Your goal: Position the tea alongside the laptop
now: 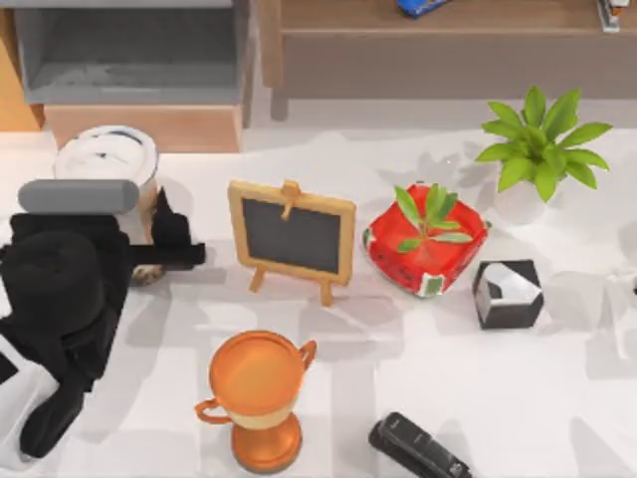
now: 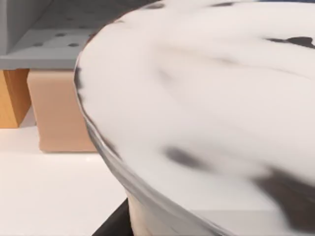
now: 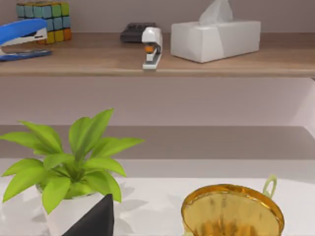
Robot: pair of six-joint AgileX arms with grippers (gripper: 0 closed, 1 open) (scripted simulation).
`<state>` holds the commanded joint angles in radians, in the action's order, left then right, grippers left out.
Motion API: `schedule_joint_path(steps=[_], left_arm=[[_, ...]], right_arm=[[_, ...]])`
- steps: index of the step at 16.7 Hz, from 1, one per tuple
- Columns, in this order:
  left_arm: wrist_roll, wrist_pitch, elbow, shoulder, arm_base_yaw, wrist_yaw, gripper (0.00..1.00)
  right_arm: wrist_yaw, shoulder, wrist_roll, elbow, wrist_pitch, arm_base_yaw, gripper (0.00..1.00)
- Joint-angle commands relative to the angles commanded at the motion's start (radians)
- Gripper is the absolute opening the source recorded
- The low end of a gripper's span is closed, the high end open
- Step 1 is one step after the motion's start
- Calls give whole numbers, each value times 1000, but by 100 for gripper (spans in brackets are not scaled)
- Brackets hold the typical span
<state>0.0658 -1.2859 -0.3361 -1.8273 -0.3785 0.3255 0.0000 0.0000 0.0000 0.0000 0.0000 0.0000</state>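
The tea stands at the table's back left, its white domed lid facing up and a little of its dark bottom peeking out below my arm. In the left wrist view the tea's lid looms very near. My left gripper reaches in from the left at the cup's body, black fingers against it, apparently shut on it. A grey open-fronted compartment sits on a tan wooden block just behind the cup, and its floor is visible past the lid. My right arm stays off the table's right side.
A small chalkboard easel stands mid-table, an orange trophy cup in front of it. A red planter, a black-and-white cube and a potted plant occupy the right. A black remote control lies at the front edge.
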Motion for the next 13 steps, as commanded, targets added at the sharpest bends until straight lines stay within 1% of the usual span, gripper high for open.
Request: schedule_joint_path(steps=[2,7,10,13], left_arm=[[1,19,-1,17,0,0,0],[1,8,-8,22,3,0,0],[12,-16,-39,75,35,-4,0],[30,-18,-60,147,93,-21,0]], right_arm=[[0,0,0,0,0,0,100],[0,0,0,0,0,0,100],[0,0,0,0,0,0,100],[0,0,0,0,0,0,100]])
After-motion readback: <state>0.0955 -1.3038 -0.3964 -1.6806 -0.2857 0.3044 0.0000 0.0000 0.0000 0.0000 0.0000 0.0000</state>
